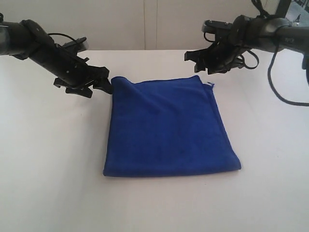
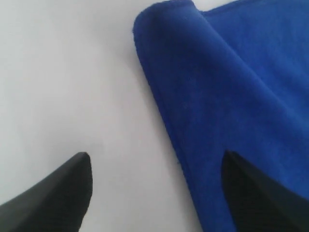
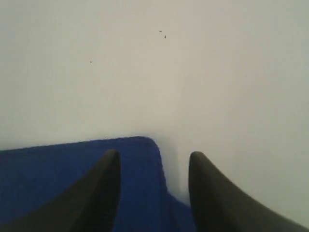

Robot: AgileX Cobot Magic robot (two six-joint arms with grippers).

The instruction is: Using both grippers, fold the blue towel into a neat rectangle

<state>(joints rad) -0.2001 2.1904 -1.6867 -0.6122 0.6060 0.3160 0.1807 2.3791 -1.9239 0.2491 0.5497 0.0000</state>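
No writing is showing legibly in any of the three views. The towel [image 1: 169, 128] is showing a tiny tag [image 1: 210, 85] at its far right corner in the exterior view, and it is appearing too small to read. No brand, number or sign is coming through on any other surface.

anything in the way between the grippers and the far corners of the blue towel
Nothing visible does. The left gripper is open at the far left corner of the blue towel, with one finger over the cloth. The right gripper is open just above the far right corner.
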